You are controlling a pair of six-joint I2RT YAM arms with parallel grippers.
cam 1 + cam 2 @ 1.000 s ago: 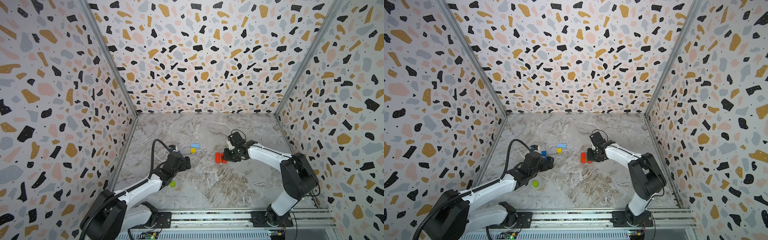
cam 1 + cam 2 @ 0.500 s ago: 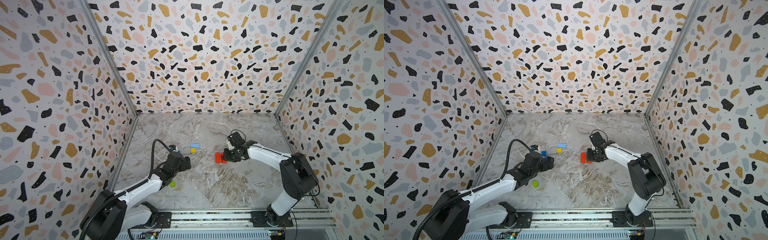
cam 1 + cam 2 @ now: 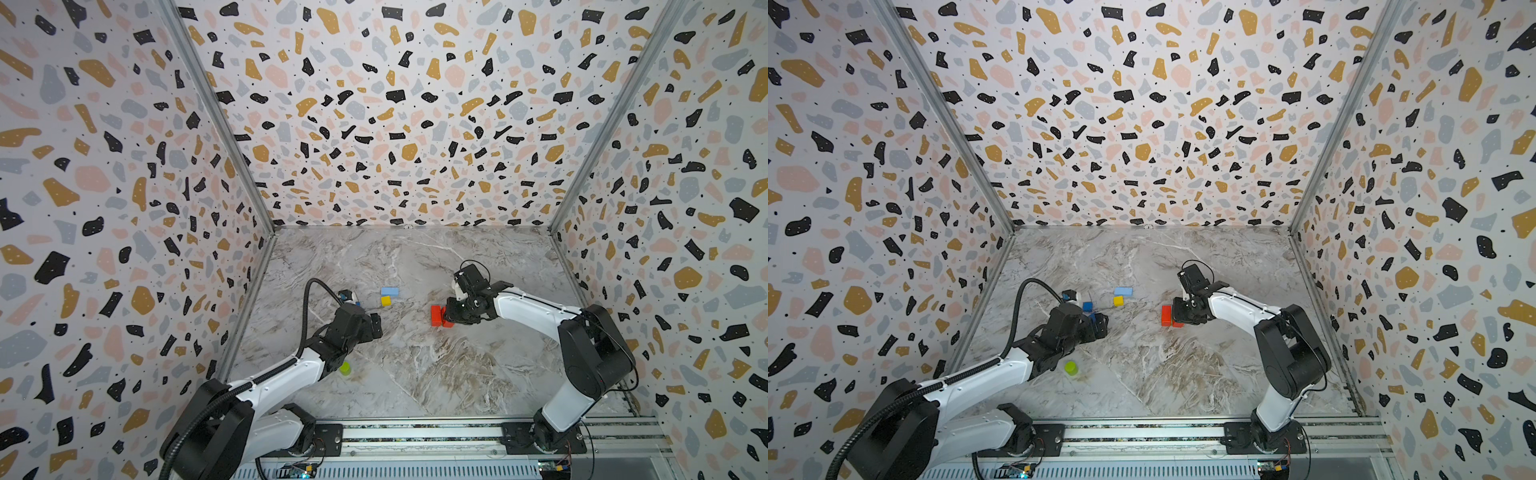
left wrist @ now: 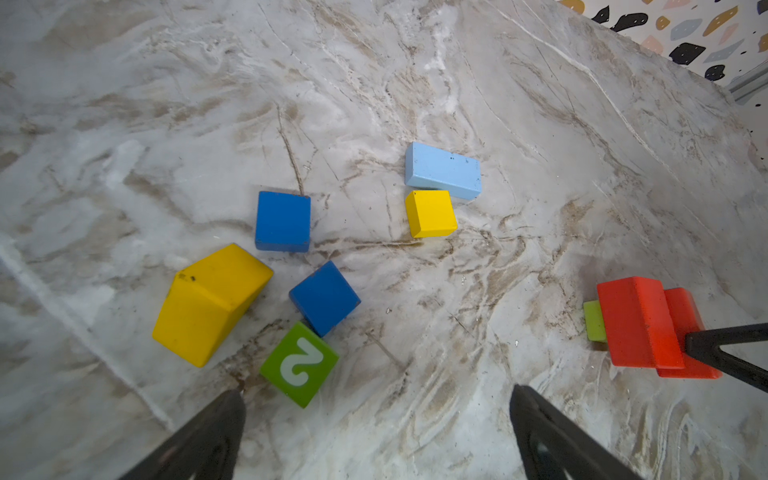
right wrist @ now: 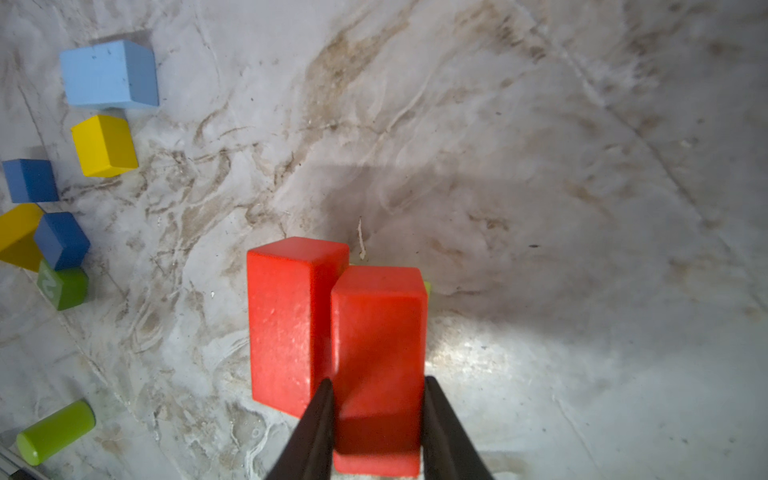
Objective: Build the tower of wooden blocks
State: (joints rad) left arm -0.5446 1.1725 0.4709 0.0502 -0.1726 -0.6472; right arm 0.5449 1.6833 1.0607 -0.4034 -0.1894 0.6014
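Arms (image 3: 282, 376) white w/ blk joints (ribbed blk cable (image 3: 306, 309) on left).

a robotics lab test cell: three terrazzo-print panel walls (image 3: 395, 104) joined by bare metal corner posts (image 3: 222, 124) box in a marble-print counter (image 3: 436, 374), and a left arm (image 3: 286, 376) and a right arm (image 3: 532, 311) stand bolted to a metal rail (image 3: 415, 434) with exposed circuit boards (image 3: 301, 471) along its front edge.

Terrazzo-patterned walls (image 3: 395, 104) on three sides — grey marbled floor (image 3: 415, 374), metal rail (image 3: 415, 434) along front edge.
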